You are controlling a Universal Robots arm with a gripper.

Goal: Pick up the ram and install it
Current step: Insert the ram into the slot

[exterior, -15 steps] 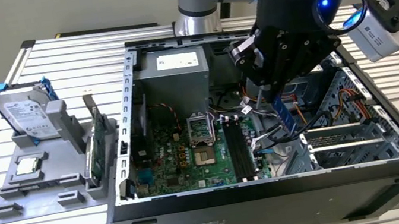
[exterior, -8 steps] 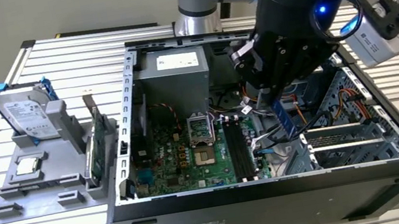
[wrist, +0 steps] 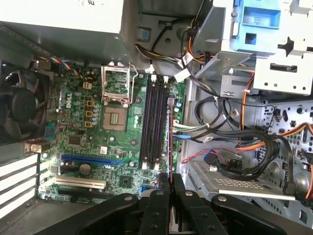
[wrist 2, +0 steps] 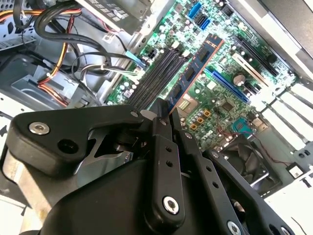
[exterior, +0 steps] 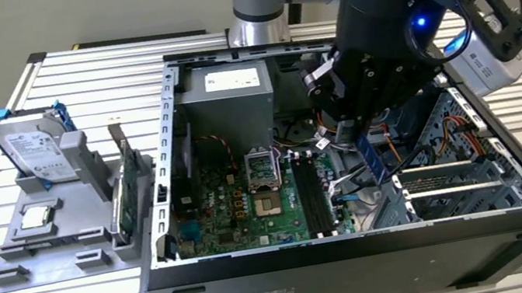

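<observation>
Gripper (wrist 2: pixel 164 117) fingers pinched flat on the blue ram (wrist 2: pixel 195 73), stick held on edge over the open computer case (exterior: pixel 361 245), just above the black memory slots (wrist: pixel 153 125), motherboard (wrist: pixel 88 132) beneath.

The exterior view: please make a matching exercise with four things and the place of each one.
Things:
1. ram
2. hard drive
3. green card
4. memory slots

Places:
A. on the motherboard
B. upright on the grey stand, farthest to the view's left
C. in the gripper, above the open case
D. on edge on the grey stand, nearest the case

Pairs: 1-C, 2-B, 3-D, 4-A
</observation>
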